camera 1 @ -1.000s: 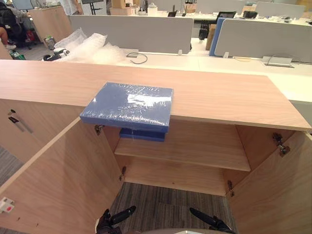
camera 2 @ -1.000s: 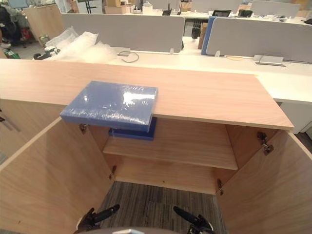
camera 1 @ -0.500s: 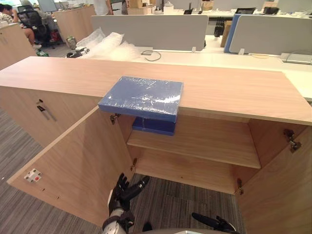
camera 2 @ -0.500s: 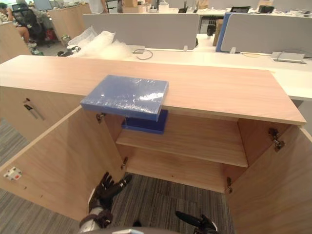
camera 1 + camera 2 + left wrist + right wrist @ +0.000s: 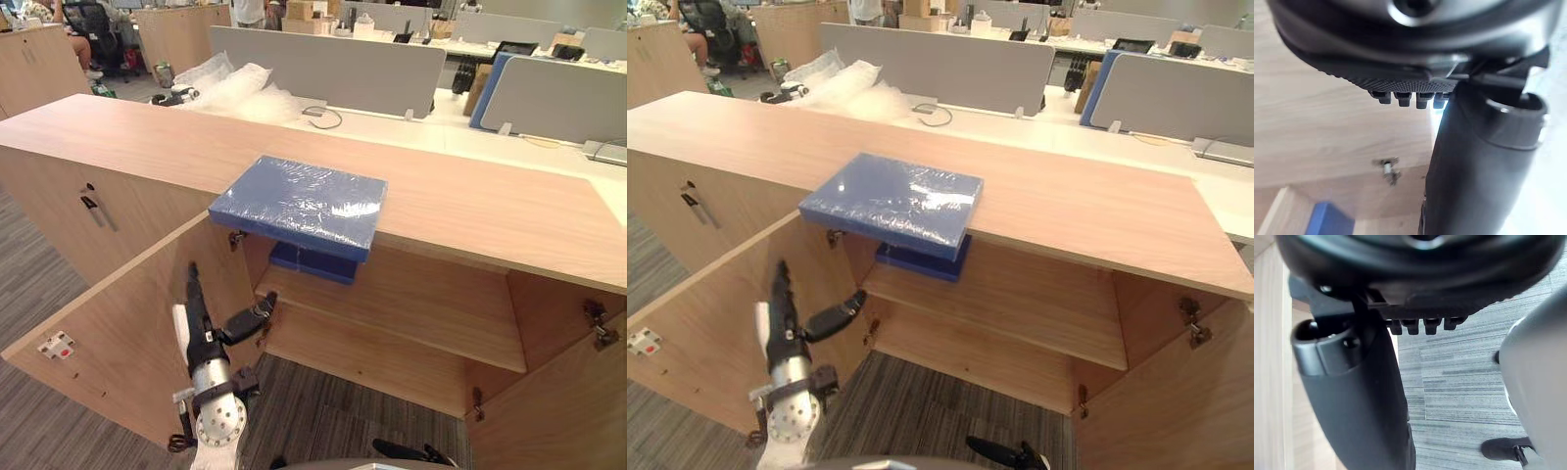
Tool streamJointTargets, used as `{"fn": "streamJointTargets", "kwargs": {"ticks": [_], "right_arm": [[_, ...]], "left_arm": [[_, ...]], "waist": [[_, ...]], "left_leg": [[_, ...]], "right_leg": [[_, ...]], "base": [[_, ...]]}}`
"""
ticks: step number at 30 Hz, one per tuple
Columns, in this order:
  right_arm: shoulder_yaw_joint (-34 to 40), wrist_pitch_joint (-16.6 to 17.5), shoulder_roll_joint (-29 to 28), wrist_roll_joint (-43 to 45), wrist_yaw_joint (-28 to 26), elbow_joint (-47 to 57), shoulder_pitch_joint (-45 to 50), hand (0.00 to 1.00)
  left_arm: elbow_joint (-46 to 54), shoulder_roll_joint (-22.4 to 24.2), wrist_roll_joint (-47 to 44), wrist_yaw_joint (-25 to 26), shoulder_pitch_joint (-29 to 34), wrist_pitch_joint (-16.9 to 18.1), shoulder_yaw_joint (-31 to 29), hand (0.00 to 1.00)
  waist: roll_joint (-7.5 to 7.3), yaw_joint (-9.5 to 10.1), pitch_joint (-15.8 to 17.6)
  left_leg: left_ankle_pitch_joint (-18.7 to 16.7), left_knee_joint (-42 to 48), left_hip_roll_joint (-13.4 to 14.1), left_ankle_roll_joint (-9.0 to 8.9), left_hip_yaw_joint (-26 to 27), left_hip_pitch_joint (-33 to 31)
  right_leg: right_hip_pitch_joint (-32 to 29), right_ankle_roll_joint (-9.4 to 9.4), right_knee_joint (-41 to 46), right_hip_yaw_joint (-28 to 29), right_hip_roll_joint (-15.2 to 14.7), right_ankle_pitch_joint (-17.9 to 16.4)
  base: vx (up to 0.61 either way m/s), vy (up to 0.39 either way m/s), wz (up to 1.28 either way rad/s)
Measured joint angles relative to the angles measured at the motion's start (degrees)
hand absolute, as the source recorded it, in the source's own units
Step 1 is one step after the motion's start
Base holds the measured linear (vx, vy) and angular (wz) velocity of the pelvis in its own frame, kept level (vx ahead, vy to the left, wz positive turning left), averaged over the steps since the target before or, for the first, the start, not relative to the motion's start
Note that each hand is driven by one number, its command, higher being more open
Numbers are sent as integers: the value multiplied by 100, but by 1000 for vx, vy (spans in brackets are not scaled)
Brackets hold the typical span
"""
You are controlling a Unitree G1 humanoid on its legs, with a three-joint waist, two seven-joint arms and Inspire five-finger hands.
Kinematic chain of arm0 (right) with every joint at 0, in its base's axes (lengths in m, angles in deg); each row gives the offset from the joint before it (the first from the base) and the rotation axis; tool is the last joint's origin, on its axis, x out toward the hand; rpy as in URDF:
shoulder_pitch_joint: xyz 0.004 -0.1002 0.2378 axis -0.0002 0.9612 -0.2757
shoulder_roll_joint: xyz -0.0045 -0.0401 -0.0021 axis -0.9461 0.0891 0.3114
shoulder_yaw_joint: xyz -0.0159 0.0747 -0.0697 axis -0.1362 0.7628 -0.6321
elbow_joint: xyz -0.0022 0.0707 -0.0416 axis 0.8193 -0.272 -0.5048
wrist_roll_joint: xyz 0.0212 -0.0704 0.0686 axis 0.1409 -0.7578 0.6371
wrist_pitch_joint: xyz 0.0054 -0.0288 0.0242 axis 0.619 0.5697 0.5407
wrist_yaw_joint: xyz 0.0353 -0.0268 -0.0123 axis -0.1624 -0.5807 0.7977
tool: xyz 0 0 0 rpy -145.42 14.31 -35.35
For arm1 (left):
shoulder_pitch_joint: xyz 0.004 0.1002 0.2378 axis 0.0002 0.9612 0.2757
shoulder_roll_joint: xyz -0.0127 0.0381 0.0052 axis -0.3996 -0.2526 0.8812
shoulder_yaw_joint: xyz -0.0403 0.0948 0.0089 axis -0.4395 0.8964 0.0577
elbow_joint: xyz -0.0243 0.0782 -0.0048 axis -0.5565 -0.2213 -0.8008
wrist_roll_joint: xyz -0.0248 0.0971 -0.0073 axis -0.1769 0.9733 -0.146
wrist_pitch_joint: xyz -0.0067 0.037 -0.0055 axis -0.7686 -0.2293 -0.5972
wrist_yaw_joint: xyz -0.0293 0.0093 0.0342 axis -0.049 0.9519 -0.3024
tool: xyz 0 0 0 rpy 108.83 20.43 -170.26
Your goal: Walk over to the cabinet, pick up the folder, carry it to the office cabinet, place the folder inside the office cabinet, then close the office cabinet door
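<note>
Your left robot hand [image 5: 205, 345] is hovering in front of the open left door [image 5: 108, 323] of the cabinet [image 5: 490, 211], with its fingers reaching straight forward and its thumb sticking out sideways toward the cabinet's inside; it is gripping nothing. Your right robot hand [image 5: 997, 454] is hanging low over the grey carpet [image 5: 333, 416], fingers and thumb stretched out loosely and likewise carrying nothing.

The blue folder [image 5: 302, 204], wrapped in shiny film, is lying flat on the cabinet's top, its near edge jutting out past the front lip above the open compartment, well apart from both hands. Just under it, a second blue item [image 5: 312, 262] is sitting on the shelf [image 5: 411, 308] inside. The right door [image 5: 568, 411] is standing open too. Behind the cabinet, crumpled bubble wrap [image 5: 235, 88] is resting on a white desk [image 5: 460, 137].
</note>
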Motion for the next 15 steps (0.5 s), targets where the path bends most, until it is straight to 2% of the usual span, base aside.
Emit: {"fn": "streamJointTargets", "kwargs": {"ticks": [2, 5, 10, 15], "right_arm": [[-173, 18, 32, -7, 87, -8, 19, 100], [-183, 35, 54, -19, 99, -83, -5, 100], [-166, 39, 135, -219, 83, -294, -207, 100], [-165, 39, 213, -259, 26, -493, -371, 100]], "left_arm": [[14, -5, 643, 437, -326, -93, 38, 100], [148, -99, 1480, 681, -698, -312, 368, 100], [40, -771, 2905, 666, -1373, -540, 1023, 100], [-567, -1120, 3654, 618, -1902, -567, 1024, 100]], "waist": [[17, 0, -59], [43, -33, -78], [134, -223, -159], [216, -282, -166]], "left_leg": [[-4, -1, 37, -3, 56, 29], [11, -2, 92, -22, 82, -3], [109, -5, 130, -39, 91, -13], [97, -6, 128, -57, 127, -9]], "right_leg": [[4, -25, -35, 63, 35, 14], [-51, -68, -96, 119, 107, 30], [-77, -93, -140, 143, 167, 31], [-75, -129, -182, 177, 214, 15]], "base": [[-77, -20, -15], [-76, -27, -7], [-4, -7, -2], [22, -19, -4]]}}
